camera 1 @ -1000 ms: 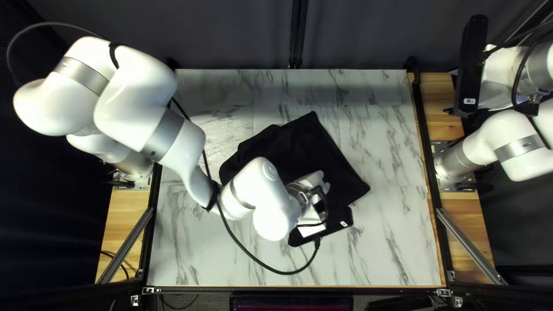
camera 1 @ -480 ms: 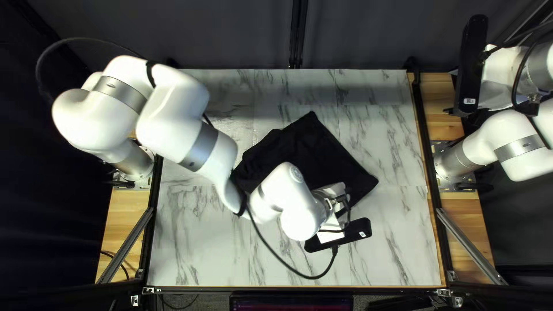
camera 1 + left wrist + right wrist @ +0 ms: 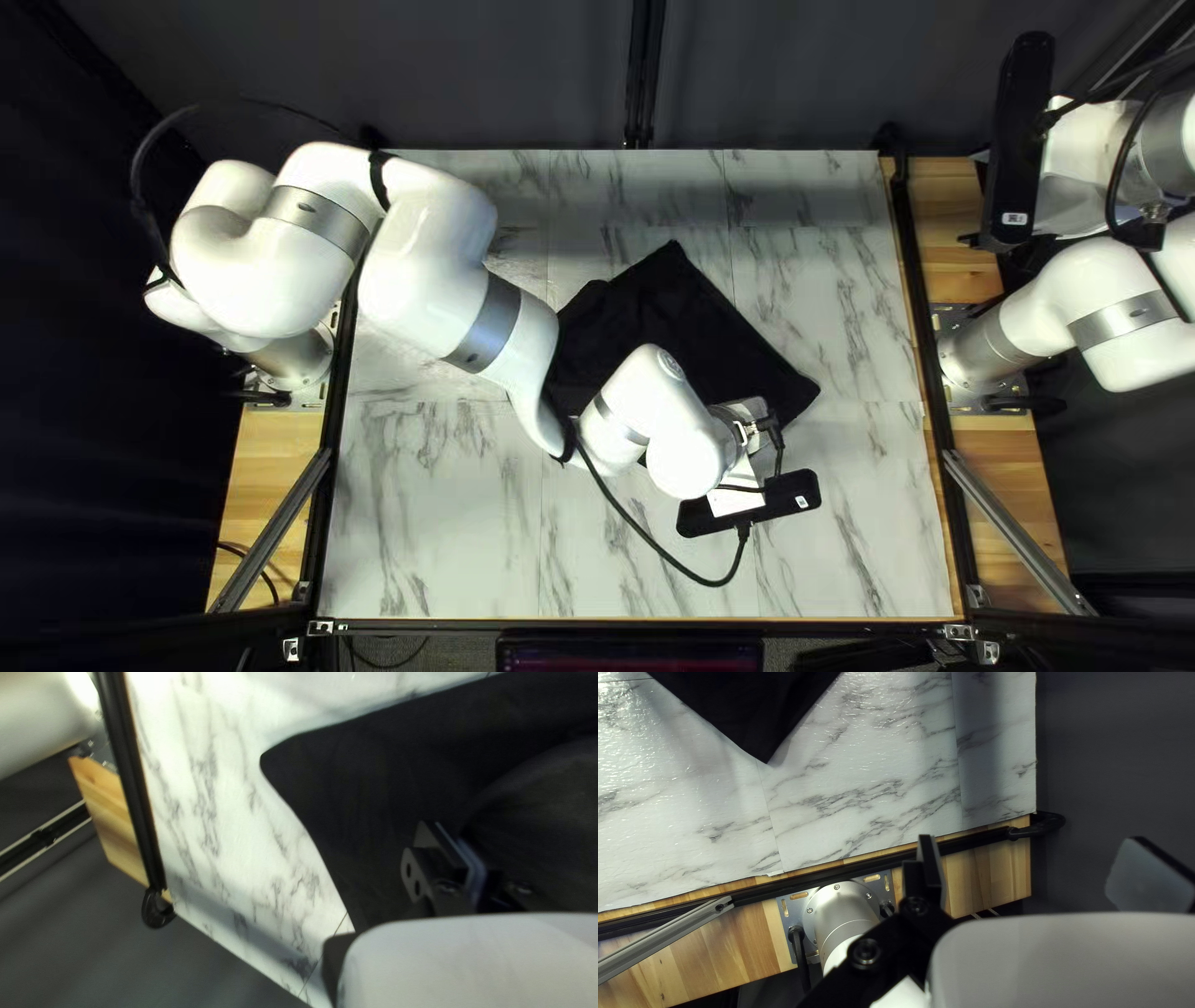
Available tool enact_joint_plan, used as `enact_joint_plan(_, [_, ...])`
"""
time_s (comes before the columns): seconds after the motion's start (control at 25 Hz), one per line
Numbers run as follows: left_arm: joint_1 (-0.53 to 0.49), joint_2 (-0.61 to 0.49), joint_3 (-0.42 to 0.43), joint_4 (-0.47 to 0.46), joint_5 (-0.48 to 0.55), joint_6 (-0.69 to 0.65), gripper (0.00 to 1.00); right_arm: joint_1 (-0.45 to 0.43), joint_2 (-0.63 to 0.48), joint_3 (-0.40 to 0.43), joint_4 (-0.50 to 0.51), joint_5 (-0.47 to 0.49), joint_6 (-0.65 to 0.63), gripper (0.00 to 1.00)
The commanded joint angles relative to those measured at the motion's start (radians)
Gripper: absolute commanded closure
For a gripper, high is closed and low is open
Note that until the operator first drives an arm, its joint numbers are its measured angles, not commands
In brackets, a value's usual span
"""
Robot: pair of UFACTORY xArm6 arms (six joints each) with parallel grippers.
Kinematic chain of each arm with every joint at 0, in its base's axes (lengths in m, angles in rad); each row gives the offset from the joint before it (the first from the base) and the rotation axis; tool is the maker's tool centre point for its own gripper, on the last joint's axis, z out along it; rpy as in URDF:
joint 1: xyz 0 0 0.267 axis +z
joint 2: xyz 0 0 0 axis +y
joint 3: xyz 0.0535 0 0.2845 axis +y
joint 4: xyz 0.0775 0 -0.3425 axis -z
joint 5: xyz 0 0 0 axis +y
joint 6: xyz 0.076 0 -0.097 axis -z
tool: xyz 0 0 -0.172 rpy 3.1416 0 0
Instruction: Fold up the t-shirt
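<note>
Crossing the tabletop point(image 3: 436, 535), 1 arm point(image 3: 430, 280) partly hides the t-shirt point(image 3: 697, 324).

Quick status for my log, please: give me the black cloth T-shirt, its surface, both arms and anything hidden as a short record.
garment: black cloth T-shirt, lying on the table, one corner toward the far edge, another toward the right arm's side
surface: white marble-patterned tabletop
left arm: white, jointed, reaching across part of the shirt
left gripper: black, at the shirt
right gripper: black, open, away from the shirt
hidden: shirt area beneath the left arm; number of cloth layers cannot be told
</note>
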Motion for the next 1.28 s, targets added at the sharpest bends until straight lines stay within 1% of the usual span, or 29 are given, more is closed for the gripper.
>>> enact_joint_plan(0.04, [-0.008,-0.169,0.183,0.031,0.018,-0.088,0.00,0.000,0.000,0.000,0.000,0.000,0.000,0.00])
enact_joint_plan(0.12, [-0.034,-0.266,0.286,0.073,0.043,-0.194,0.00,0.000,0.000,0.000,0.000,0.000,0.000,0.00])
enact_joint_plan(0.2, [-0.076,-0.361,0.404,0.125,0.071,-0.333,0.00,0.000,0.000,0.000,0.000,0.000,0.000,0.00])
enact_joint_plan(0.24, [-0.091,-0.386,0.439,0.139,0.082,-0.382,0.00,0.000,0.000,0.000,0.000,0.000,0.000,0.00])
enact_joint_plan(0.28, [-0.123,-0.429,0.505,0.157,0.109,-0.475,0.00,0.000,0.000,0.000,0.000,0.000,0.000,0.00])
enact_joint_plan(0.32, [-0.147,-0.453,0.547,0.159,0.131,-0.539,0.00,0.000,0.000,0.000,0.000,0.000,0.000,0.00])
enact_joint_plan(0.4, [-0.192,-0.476,0.600,0.146,0.179,-0.651,0.00,0.000,0.000,0.000,0.000,0.000,0.000,0.00])
enact_joint_plan(0.48, [-0.235,-0.471,0.609,0.123,0.229,-0.743,0.00,0.000,0.000,0.000,0.000,0.000,0.000,0.00])
enact_joint_plan(0.52, [-0.249,-0.464,0.603,0.116,0.247,-0.768,0.00,0.000,0.000,0.000,0.000,0.000,0.000,0.00])
enact_joint_plan(0.6, [-0.308,-0.442,0.580,0.116,0.315,-0.855,0.00,0.000,0.000,0.000,0.000,0.000,0.000,0.00])
enact_joint_plan(0.88, [-0.311,-0.436,0.580,0.110,0.316,-0.868,0.00,0.000,0.000,0.000,0.000,0.000,0.000,0.00])
enact_joint_plan(0.96, [-0.323,-0.394,0.550,0.099,0.350,-0.901,0.00,0.000,0.000,0.000,0.000,0.000,0.000,0.00])
enact_joint_plan(1.04, [-0.332,-0.373,0.538,0.093,0.381,-0.934,0.00,0.000,0.000,0.000,0.000,0.000,0.000,0.00])
enact_joint_plan(1.16, [-0.347,-0.415,0.596,0.085,0.425,-0.984,0.00,0.000,0.000,0.000,0.000,0.000,0.000,0.00])
enact_joint_plan(1.2, [-0.349,-0.436,0.624,0.087,0.431,-0.990,0.00,0.000,0.000,0.000,0.000,0.000,0.000,0.00])
enact_joint_plan(1.24, [-0.350,-0.443,0.635,0.088,0.434,-0.992,0.00,0.000,0.000,0.000,0.000,0.000,0.000,0.00])
enact_joint_plan(1.28, [-0.355,-0.473,0.682,0.092,0.436,-0.999,0.00,0.000,0.000,0.000,0.000,0.000,0.000,0.00])
